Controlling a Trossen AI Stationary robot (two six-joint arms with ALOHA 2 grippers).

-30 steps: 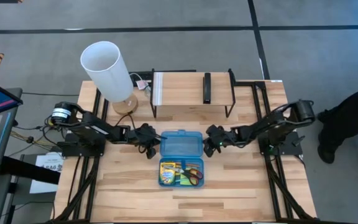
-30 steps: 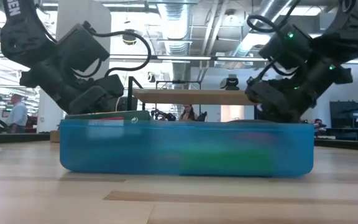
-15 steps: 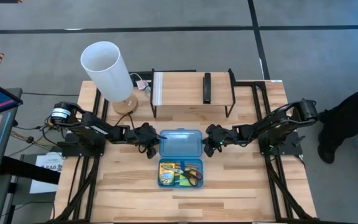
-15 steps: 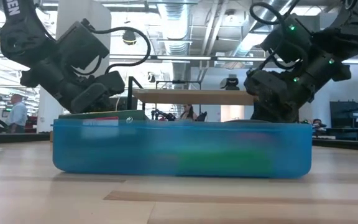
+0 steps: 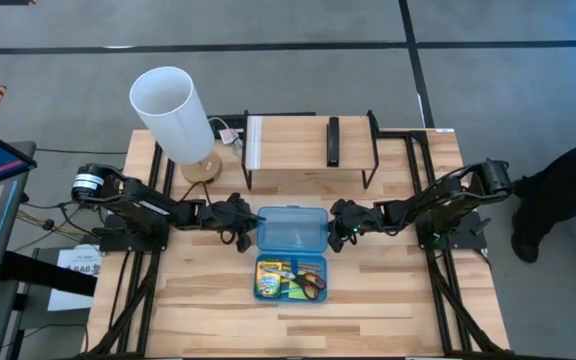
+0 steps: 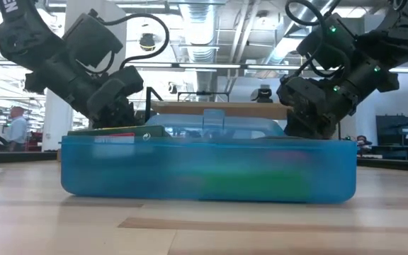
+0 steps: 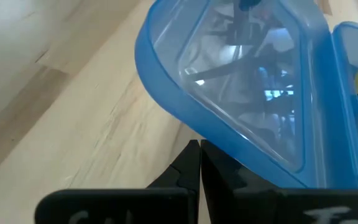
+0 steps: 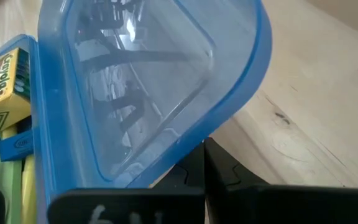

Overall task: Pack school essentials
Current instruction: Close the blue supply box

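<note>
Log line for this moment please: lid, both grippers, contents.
case lid: part-raised | left gripper: under lid's left edge, shut | right gripper: under right edge, shut | crayon box, scissors: in base

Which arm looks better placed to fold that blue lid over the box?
Hard to pick: the left gripper and right gripper each sit with shut fingers under one end of the raised lid. Probably both together; neither side looks better placed.

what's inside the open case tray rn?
In the tray, high view: yellow-green crayon box on one side, red-handled scissors on the other, lime sticky-note pad between them. Whatever lies beneath these is covered. The lid is being lifted by both grippers.
</note>
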